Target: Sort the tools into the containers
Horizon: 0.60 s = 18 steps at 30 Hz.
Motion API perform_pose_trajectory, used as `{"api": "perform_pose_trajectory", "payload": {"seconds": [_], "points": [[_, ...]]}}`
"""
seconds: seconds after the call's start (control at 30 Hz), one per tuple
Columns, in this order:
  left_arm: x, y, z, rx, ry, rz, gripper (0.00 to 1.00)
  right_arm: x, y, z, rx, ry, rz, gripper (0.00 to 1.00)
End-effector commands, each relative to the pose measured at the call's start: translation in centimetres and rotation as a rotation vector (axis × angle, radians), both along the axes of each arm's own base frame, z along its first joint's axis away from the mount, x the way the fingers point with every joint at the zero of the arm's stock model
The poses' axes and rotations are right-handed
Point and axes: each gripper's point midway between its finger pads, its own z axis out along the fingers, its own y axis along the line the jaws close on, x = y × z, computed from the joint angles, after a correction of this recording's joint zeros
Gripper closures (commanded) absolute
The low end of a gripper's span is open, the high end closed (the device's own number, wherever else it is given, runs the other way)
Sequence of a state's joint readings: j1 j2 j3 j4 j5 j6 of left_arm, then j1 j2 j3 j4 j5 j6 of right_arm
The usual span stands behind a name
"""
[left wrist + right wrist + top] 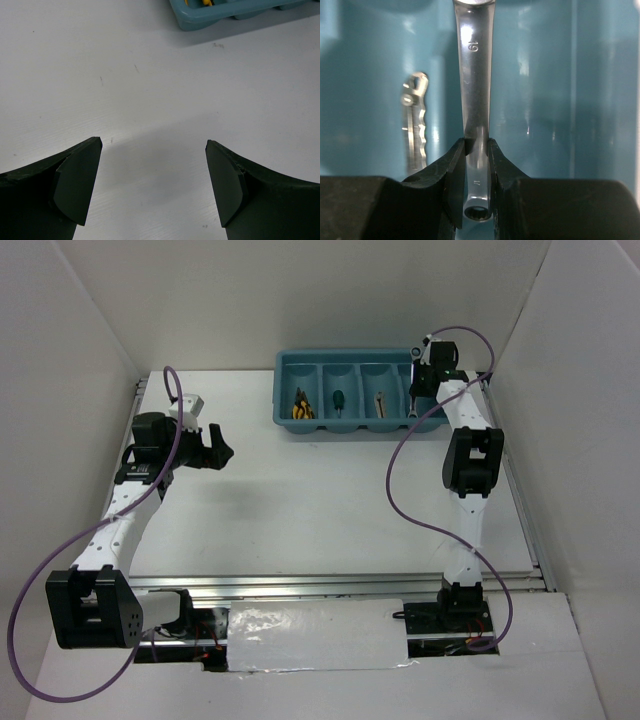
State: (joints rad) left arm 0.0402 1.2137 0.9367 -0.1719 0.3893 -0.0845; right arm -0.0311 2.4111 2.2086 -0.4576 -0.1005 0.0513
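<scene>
Right fingers clamp the wrench.
Shaft runs straight out from them, far end cut off; left fingers spread, empty.

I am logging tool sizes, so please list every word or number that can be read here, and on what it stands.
"19": stamped on the silver wrench held in the jaws of the right gripper.
Second stamp lower on the wrench, between the jaws: "17".
No other text in any view.
</scene>
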Motion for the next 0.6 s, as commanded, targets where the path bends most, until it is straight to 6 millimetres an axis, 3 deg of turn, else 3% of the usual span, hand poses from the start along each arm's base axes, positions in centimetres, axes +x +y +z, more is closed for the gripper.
{"api": "perform_pose_trajectory", "payload": {"seconds": [0.0, 0.13, 0.2, 0.23, 0.33, 0.37, 0.43, 0.5, 0.53, 0.57], "points": [[0.0, -0.2, 1.7, -0.001, -0.045, -0.001, 0.01, 2.2, -0.8, 2.0, -0.116, -0.106, 0.022, 1.00], [-0.1, 0.0, 1.7, 0.009, -0.044, -0.001, 0.01, 1.8, -2.2, -0.2, -0.197, -0.056, 0.026, 0.99], [-0.2, 0.0, 1.8, 0.013, -0.049, -0.001, 0.01, 1.3, -2.8, -1.4, -0.217, -0.019, 0.039, 0.94], [-0.2, 0.0, 1.9, 0.015, -0.051, -0.002, 0.01, 1.1, -2.9, -1.5, -0.227, -0.012, 0.047, 0.90], [-0.2, 0.1, 1.9, 0.017, -0.051, 0.000, 0.01, 0.4, -3.7, -1.8, -0.248, 0.015, 0.031, 0.63], [-0.1, 0.0, 1.8, 0.017, -0.050, -0.001, 0.01, 0.2, -3.7, -1.3, -0.242, 0.013, 0.028, 0.49], [0.0, 0.0, 1.9, 0.013, -0.052, -0.001, 0.01, 0.0, -3.9, 0.9, -0.216, -0.019, 0.013, 0.39], [0.2, 0.0, 2.1, 0.011, -0.063, -0.003, 0.01, -0.2, -3.7, 3.1, -0.181, -0.054, 0.007, 0.35], [0.2, -0.1, 2.0, 0.008, -0.063, -0.007, 0.01, -0.5, -3.7, 6.0, -0.160, -0.101, 0.017, 0.35], [0.4, -0.1, 2.1, 0.007, -0.069, -0.008, 0.01, -0.8, -3.5, 7.4, -0.151, -0.119, 0.025, 0.35]]}}
